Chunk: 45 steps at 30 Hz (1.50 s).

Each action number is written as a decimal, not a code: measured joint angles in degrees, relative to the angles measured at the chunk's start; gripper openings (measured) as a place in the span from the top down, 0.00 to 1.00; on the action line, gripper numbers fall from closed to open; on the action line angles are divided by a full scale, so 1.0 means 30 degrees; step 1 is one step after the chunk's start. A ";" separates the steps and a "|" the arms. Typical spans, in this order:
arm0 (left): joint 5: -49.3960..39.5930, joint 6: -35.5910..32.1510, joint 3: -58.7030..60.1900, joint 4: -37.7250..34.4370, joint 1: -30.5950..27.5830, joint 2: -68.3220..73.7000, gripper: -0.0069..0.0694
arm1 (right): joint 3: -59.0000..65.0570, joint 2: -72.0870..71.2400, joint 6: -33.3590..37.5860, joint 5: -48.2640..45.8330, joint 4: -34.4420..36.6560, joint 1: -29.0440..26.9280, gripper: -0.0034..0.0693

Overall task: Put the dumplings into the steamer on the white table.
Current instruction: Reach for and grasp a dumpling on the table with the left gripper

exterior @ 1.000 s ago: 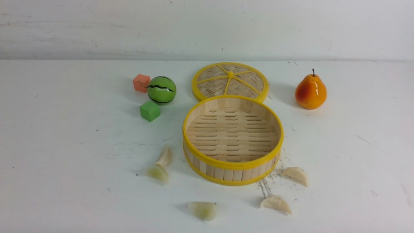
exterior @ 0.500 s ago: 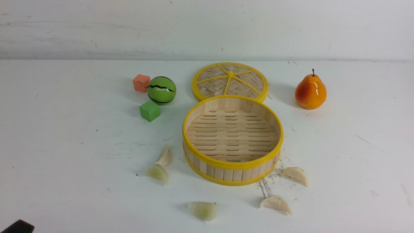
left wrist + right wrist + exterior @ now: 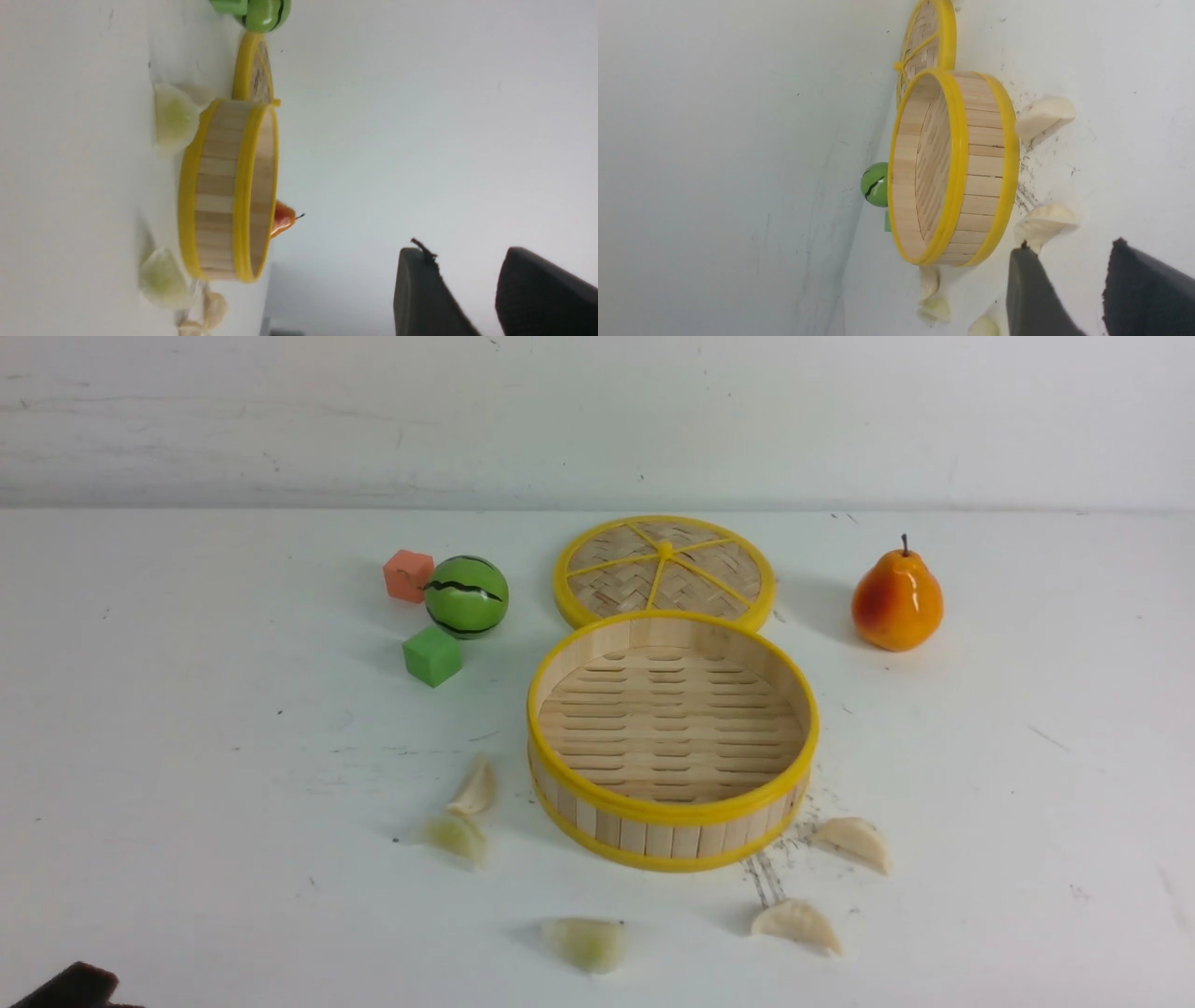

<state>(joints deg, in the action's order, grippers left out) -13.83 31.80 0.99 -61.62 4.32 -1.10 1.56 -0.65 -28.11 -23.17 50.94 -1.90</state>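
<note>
The steamer stands empty in the middle of the white table. Several cream dumplings lie round its near side: two at its left, one in front, two at its right. A dark bit of my left gripper shows at the front view's bottom left corner, far from them. In the left wrist view the left gripper is open and empty, off from the steamer. The right gripper is open and empty, with a dumpling just beyond one fingertip.
The woven yellow-rimmed lid lies flat behind the steamer. At the back left are a green striped ball, an orange cube and a green cube. A toy pear stands at the back right.
The dark tip of my left gripper has come into the front view's bottom left corner and edged a little further in. The dumplings and steamer have not moved.
</note>
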 joint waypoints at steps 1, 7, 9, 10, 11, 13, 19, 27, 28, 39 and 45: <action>-0.0644 -0.1050 -0.0421 0.0078 0.0000 0.0000 0.60 | -0.0051 0.0000 0.0876 -0.0087 0.0240 0.0000 0.62; -0.2856 -1.0130 -0.5440 0.2912 0.0000 0.0173 0.60 | -0.2816 0.0049 0.7742 -0.0382 0.1610 0.0000 0.67; -0.3666 -1.1753 -0.6934 0.4345 0.0000 0.1179 0.60 | -0.4290 0.0674 0.9371 -0.0473 0.1697 0.0000 0.75; -0.4118 -1.2084 -0.7610 0.5210 0.0000 0.1940 0.61 | -0.5006 0.1157 1.0109 -0.0592 0.1697 0.0000 0.79; -0.4290 -1.2117 -0.7731 0.5382 0.0000 0.2111 0.62 | -0.5386 0.1436 1.0457 -0.0698 0.1673 0.0000 0.82; -0.5734 -1.1624 -0.9080 0.7777 0.0000 0.4642 0.70 | -0.8090 0.3729 1.2791 -0.2174 0.1032 0.0000 0.95; -1.0886 -1.0155 -1.1968 1.1831 0.0000 1.0806 0.93 | -1.4715 0.9710 1.6545 -0.8835 -0.2655 0.0000 0.98; -1.6809 -1.2675 -1.7116 1.3831 0.0228 1.8447 0.93 | -1.8592 1.5202 1.6035 -1.2502 -0.8593 0.2358 0.97; -1.6920 -1.2705 -1.7585 1.4008 0.0401 1.8844 0.93 | -1.8643 1.5568 1.5693 -1.2771 -0.9075 0.2771 0.97; -1.7382 -1.0409 -2.3692 1.8273 0.5296 2.5327 0.93 | -1.8646 1.8514 1.4876 -1.3568 -1.1002 0.5771 0.97; -1.7496 -0.8817 -2.7143 1.9576 0.6743 2.9048 0.92 | -1.8661 1.8731 1.4842 -1.2958 -1.1002 0.5771 0.96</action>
<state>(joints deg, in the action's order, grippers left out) -66.32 5.35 -80.44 -2.89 24.55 86.04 -54.42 55.54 16.41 -62.04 17.93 15.41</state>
